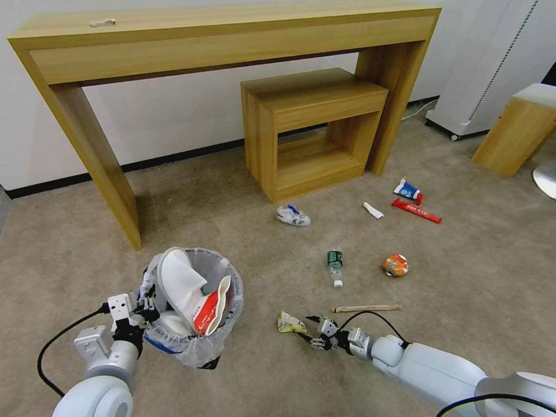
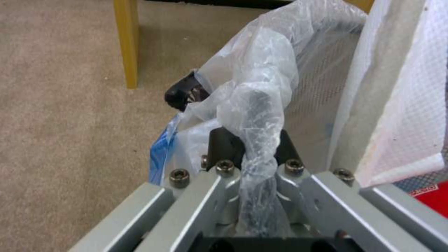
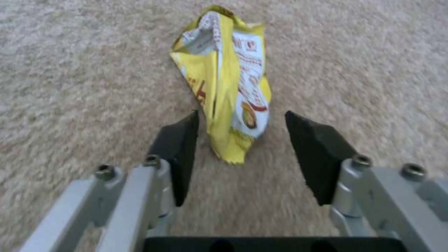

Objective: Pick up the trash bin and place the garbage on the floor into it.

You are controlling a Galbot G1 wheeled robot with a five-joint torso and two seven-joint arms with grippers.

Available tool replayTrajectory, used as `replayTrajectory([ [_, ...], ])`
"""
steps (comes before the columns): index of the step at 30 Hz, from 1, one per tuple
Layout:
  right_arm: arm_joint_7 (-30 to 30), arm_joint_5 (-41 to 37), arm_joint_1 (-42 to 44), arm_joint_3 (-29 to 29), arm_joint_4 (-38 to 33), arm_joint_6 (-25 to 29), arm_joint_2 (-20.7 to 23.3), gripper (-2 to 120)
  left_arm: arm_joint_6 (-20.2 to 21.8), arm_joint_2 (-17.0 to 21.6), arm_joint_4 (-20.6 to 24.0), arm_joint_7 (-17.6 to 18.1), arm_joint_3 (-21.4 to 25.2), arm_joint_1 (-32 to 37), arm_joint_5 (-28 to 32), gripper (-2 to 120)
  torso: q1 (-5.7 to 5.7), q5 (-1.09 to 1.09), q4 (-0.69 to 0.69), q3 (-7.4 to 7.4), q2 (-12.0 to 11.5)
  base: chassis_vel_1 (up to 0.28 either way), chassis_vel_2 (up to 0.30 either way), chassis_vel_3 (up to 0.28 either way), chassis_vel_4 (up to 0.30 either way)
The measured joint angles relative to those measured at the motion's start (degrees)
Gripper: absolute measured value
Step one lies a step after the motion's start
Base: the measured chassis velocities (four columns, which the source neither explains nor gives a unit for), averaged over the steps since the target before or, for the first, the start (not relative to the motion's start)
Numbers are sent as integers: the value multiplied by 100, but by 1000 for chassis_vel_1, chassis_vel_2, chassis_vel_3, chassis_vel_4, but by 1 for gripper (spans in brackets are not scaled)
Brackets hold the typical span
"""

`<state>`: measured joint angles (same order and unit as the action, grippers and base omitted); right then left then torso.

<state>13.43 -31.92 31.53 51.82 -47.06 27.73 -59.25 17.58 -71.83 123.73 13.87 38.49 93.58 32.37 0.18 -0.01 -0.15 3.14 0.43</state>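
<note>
My left gripper [image 1: 146, 306] is shut on the left rim of the trash bin [image 1: 230, 277], a small round bin lined with a crinkled plastic bag. The left wrist view shows the left gripper [image 2: 243, 115] pinching the bin's rim through the bag [image 2: 261, 70]. Inside the bin stand a white slipper [image 1: 178, 282] and a red paper bowl [image 1: 208, 311]. My right gripper [image 1: 311, 331] is low over the floor [image 1: 243, 231], open, and a crumpled yellow wrapper [image 3: 229, 87] lies between its fingertips [image 3: 180, 147] without visible contact. That wrapper [image 1: 289, 323] lies right of the bin.
More garbage lies on the carpet: a green-labelled bottle [image 1: 335, 265], a wooden stick [image 1: 366, 308], an orange wrapper [image 1: 395, 264], a red bar wrapper [image 1: 416, 210], a blue-white carton [image 1: 406, 188], a white tube [image 1: 373, 210], a white-blue wrapper [image 1: 293, 215]. A wooden console [image 1: 220, 35] and small shelf [image 1: 313, 127] stand behind.
</note>
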Motion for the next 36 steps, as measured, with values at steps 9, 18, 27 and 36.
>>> replayTrajectory([
  [9, 151, 55, 26, -101, 341, 162, -288, 18, -17, -31, -23, -18, -48, -32, 4, 3, 0, 1, 0, 0, 0, 0, 0, 0, 0],
  [18, 330, 115, 72, -312, 510, 383, -419, 3, -34, -6, -41, -25, -37, -44, 21, 3, 0, 2, 1, 0, 0, 0, 0, 0, 0],
  [27, 842, -716, 143, -738, -1104, 691, 552, 0, -30, 191, -374, -7, -14, -180, 68, 3, 0, -1, -1, 0, 0, 0, 0, 0, 0],
  [36, 1233, -1509, -150, -1026, -3694, 771, 1730, 0, 25, 237, -451, 4, -161, -274, 64, 3, 0, 0, -1, -1, 0, 0, 0, 0, 0],
])
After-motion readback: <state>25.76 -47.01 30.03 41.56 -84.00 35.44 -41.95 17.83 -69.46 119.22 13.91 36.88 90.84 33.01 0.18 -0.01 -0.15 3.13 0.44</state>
